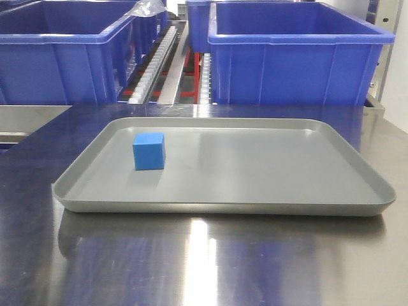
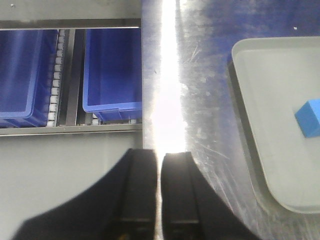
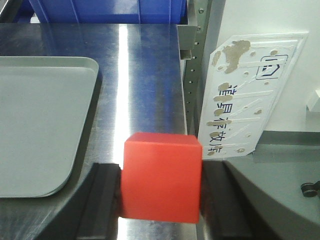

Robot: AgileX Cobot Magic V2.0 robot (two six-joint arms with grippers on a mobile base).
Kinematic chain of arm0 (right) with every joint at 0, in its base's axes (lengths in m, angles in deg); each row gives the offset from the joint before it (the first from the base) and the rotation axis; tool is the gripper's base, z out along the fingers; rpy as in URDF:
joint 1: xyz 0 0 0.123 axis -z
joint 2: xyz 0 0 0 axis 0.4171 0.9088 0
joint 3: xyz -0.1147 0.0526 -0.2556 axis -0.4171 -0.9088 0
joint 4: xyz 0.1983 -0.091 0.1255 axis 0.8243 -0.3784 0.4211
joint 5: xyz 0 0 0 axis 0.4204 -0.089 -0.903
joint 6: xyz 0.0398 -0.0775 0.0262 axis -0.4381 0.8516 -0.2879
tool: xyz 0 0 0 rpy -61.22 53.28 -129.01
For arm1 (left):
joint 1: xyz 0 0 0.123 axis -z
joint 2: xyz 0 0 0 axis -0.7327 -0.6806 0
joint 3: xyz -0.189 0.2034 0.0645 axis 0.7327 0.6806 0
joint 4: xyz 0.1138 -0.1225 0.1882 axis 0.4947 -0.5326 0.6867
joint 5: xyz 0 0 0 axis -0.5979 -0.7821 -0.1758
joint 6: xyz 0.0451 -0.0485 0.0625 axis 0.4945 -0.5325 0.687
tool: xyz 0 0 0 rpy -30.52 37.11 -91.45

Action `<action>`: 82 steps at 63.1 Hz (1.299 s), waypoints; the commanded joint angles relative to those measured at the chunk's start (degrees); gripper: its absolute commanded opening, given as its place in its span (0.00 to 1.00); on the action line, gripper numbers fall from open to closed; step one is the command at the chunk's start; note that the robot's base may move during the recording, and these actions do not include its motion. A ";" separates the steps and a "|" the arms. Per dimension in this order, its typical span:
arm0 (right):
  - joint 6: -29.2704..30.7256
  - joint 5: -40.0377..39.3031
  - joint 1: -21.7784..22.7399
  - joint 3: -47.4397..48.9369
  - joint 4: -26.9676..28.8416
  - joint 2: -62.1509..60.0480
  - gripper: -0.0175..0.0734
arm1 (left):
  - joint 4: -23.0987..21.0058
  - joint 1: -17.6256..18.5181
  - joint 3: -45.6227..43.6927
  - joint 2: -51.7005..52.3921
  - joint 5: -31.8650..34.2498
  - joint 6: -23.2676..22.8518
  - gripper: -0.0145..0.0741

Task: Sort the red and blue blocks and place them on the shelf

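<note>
Red cube (image 3: 161,170) clamped between right gripper (image 3: 161,196) fingers, grey tray (image 3: 40,125) just left of them. Left gripper (image 2: 159,157) closed to a hairline slit; sky-blue cube (image 2: 309,118) forward and right of it, resting on tray.

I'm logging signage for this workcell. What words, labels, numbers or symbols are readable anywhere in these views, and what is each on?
"道具停放" (worn, best guess): dark-blue characters running sideways on the peeling white sign beside the rack post; anything after that is too worn to read.
House-like symbol in a rounded square: same sign, no letters.
Blue bins, tray, blue block, red block: no text visible.
</note>
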 commanded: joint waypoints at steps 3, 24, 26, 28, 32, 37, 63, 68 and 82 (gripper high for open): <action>0.10 -4.74 0.37 1.68 -0.72 0.30 0.26 | -5.39 0.19 -2.06 0.21 2.53 5.15 0.66; 0.10 -4.74 0.37 1.68 -0.72 0.30 0.26 | -13.58 0.19 -2.06 -2.70 1.85 5.16 0.73; 0.10 -4.74 0.37 1.68 -0.72 0.30 0.26 | -13.85 0.19 -2.18 -3.17 1.54 5.16 0.73; 0.10 -4.74 0.37 1.68 -0.72 0.30 0.26 | -14.41 0.19 -2.33 -3.78 0.68 5.16 0.73; 0.10 -4.74 0.37 1.68 -0.72 0.30 0.26 | -15.84 0.19 -3.17 -5.46 -0.71 5.16 0.73; 0.10 -4.74 0.37 1.68 -0.72 0.30 0.26 | -17.74 0.27 -4.31 -7.50 -1.88 5.16 0.73; 0.10 -4.74 0.37 1.68 -0.72 0.30 0.26 | -19.75 5.68 -14.88 -18.84 -3.92 5.16 0.73; 0.10 -4.74 0.37 1.68 -0.72 0.30 0.26 | -19.75 8.39 -17.16 -21.89 -3.93 5.16 0.73; 0.10 -4.74 0.37 1.68 -0.72 0.30 0.26 | -19.75 14.25 -21.66 -29.00 -3.55 4.29 0.73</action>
